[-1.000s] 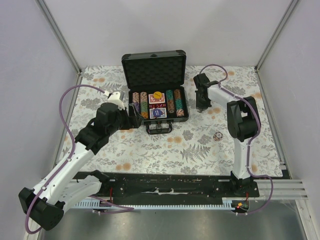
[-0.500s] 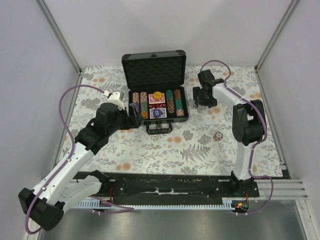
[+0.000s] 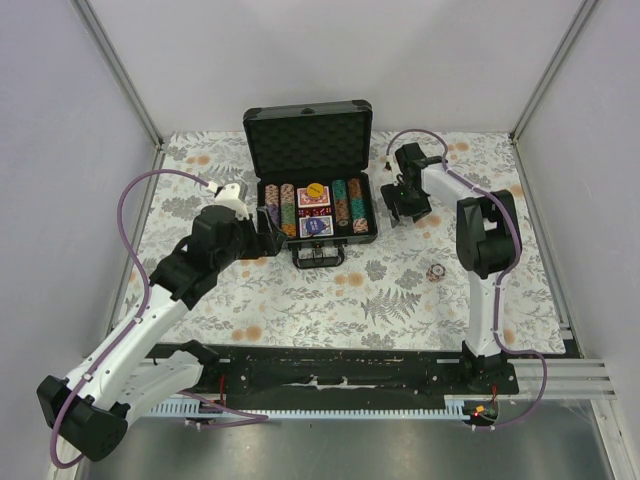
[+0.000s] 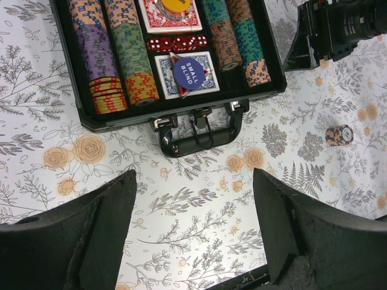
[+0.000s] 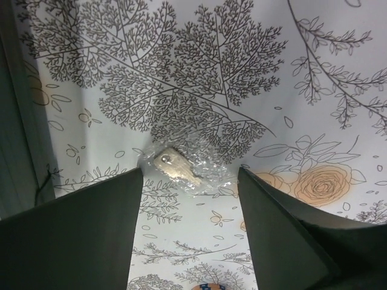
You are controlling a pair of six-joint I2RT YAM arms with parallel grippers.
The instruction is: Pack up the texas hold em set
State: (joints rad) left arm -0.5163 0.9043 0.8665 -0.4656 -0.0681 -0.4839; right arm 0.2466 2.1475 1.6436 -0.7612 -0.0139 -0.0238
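Observation:
The texas hold em set's dark briefcase point(image 3: 366, 203) lies open at the table's far middle, its foam-lined lid point(image 3: 308, 140) upright. Inside sit rows of coloured chips point(image 4: 115, 57), a red deck point(image 4: 158, 19), a blue deck point(image 4: 208, 81) under a "small blind" button point(image 4: 188, 72), and red dice point(image 4: 176, 43). My left gripper point(image 4: 195, 229) hovers open to the left of the handle point(image 4: 199, 136), holding nothing. My right gripper point(image 5: 190, 229) is open just right of the case, above a small metal key in a clear plastic bag point(image 5: 178, 169).
A short loose stack of chips point(image 3: 435, 272) stands on the floral cloth right of the case front, also seen in the left wrist view as the chip stack point(image 4: 338, 135). The case's right wall point(image 5: 12, 121) is close beside my right gripper. Frame posts ring the table.
My right gripper has gone from shut to open, and its wrist has turned and shifted slightly towards the case. The left arm has not moved.

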